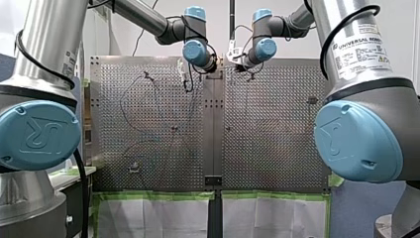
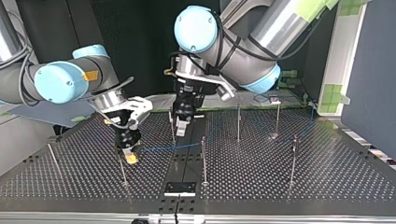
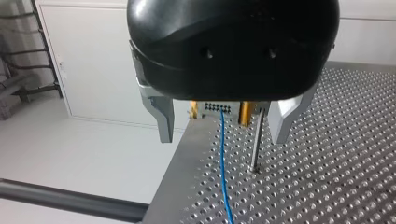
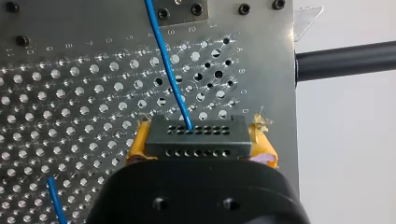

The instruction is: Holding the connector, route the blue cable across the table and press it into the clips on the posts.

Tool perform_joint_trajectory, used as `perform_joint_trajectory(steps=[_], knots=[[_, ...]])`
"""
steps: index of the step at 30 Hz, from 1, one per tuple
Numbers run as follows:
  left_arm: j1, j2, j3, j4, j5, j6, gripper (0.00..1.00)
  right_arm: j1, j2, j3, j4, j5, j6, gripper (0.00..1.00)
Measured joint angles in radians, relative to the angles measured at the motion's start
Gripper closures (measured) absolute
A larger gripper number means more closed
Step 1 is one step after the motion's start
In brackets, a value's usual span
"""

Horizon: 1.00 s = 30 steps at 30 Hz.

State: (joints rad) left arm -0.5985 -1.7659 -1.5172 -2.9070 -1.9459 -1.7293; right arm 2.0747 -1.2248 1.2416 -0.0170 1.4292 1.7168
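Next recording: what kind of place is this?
Probably a robotics lab test bench: a perforated metal table set with thin posts, my left arm and my right arm reaching over it, and the connector of a blue cable in my right gripper.

Your connector (image 4: 196, 137) sits gripped in my right end effector (image 2: 131, 157); its cable (image 3: 225, 182) crosses the worktop (image 3: 327, 163) beneath my left end effector (image 3: 223, 140), beside a post (image 3: 256, 140).

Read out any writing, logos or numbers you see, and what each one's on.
"UNIVERSAL ROBOTS": white label on my right arm; fine print below too small.
"UR": logo on my left arm's blue joint cap.
Marks on the table, right wrist view: too blurred.
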Motion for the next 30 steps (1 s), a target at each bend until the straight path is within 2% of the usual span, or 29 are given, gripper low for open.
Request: perform_joint_trajectory(steps=[23, 30], knots=[[0.043, -0.190, 0.190, -0.034, 0.001, -0.001, 0.00, 0.000, 0.000, 0.005, -0.004, 0.003, -0.003, 1.00], [0.042, -0.248, 0.250, -0.055, -0.006, 0.002, 0.00, 0.000, 0.001, 0.005, -0.005, 0.004, -0.003, 1.00]])
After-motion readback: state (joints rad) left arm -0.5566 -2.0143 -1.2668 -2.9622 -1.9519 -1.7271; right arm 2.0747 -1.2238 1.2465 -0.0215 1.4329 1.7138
